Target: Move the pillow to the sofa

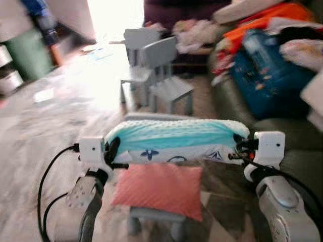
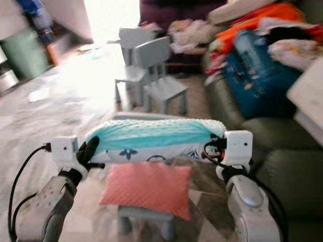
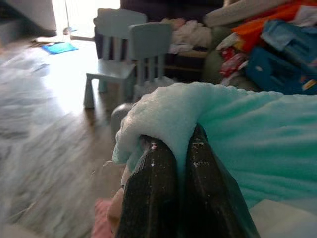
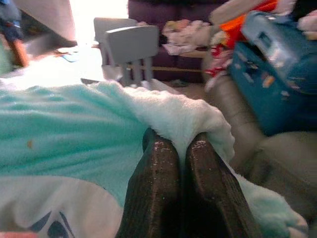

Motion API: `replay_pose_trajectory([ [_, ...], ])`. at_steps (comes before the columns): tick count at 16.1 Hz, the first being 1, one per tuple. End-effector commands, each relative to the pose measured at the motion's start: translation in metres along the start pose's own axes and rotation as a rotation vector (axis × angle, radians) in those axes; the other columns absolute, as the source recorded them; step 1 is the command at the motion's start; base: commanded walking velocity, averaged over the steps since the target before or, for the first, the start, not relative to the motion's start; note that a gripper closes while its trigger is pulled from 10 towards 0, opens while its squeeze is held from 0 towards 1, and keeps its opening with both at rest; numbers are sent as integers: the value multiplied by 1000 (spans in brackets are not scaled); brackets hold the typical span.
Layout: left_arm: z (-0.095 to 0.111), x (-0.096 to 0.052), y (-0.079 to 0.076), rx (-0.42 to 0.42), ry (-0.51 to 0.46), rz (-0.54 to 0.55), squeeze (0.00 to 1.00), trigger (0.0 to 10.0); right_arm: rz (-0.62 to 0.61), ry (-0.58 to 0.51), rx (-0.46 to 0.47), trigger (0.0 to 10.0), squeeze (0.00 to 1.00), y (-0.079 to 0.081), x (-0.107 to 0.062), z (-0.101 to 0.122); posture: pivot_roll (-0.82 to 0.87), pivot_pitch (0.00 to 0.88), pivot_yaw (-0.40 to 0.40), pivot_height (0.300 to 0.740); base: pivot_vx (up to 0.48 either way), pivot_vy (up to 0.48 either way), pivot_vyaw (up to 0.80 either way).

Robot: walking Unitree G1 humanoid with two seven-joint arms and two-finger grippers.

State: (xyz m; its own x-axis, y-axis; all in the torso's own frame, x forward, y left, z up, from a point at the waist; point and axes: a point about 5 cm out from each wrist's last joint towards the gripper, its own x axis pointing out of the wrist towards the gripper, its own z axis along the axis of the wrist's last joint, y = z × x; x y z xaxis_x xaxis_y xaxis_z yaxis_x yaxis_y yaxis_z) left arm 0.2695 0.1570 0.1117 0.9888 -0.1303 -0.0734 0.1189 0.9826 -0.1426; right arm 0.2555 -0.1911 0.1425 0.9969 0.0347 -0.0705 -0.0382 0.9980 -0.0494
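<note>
Nearest the camera, the two silver forearms are seen, and between them a pink cushion (image 1: 159, 189) with a dimpled weave is laid on a small grey stool (image 1: 154, 218). Just above it the pillow (image 1: 176, 140) is held off the floor, stretched level between the two claws. The left claw (image 1: 112, 154) is clenched on the pillow's left end and the right claw (image 1: 238, 148) on its right end; in both wrist views the black fingers (image 3: 151, 193) are pressed close together with a fold of plush fabric pinched between them.

The pillow is long and soft: a fluffy mint-green top, a white rim, and a white underside printed with dark blue motifs. It sags little between the two grips.

As for progress, the pick-up is judged complete, and the carrying is under way, the blur suggesting that the robot is moving. What remains is to reach the sofa (image 1: 282, 166), a dark green, smooth-looking one on the robot's right, and to set the pillow down on it. Its further seats are heaped with clothes, an orange cloth (image 1: 265, 20) and a blue printed bag (image 1: 270, 75), so the bare cushion nearest the right arm is judged the likeliest place. Two pale grey children's chairs (image 1: 156, 70) are stood ahead on the marbled floor (image 1: 45, 126).
</note>
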Motion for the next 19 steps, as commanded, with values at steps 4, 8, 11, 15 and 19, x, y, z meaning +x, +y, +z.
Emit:
replay_pose_trajectory([
  [4, 7, 6, 19, -43, -1, 102, 0, 10000, -49, -1, -9, 10000, 0, -9, -1, 5, -173, 0, 19, 740, 0, 0, -764],
  [8, 5, 7, 18, -52, 15, 114, 0, 10000, -49, 5, -7, 10000, 0, -10, -3, 5, -180, 0, 19, 740, 0, 0, -767],
  [11, 3, 6, 17, -84, 28, 109, 0, 10000, -46, 5, -12, 10000, 0, -9, -3, 6, -183, 0, 17, 740, 0, 0, -773],
  [15, 2, 6, 13, -120, 38, 80, 0, 10000, -34, -5, -23, 10000, 0, -8, -4, 7, -185, 0, 17, 740, 0, 0, 0],
  [19, 1, 5, 9, -140, 54, 59, 0, 10000, -36, -1, -25, 10000, 0, -8, -5, 7, -187, 0, 19, 740, 0, 0, 0],
])
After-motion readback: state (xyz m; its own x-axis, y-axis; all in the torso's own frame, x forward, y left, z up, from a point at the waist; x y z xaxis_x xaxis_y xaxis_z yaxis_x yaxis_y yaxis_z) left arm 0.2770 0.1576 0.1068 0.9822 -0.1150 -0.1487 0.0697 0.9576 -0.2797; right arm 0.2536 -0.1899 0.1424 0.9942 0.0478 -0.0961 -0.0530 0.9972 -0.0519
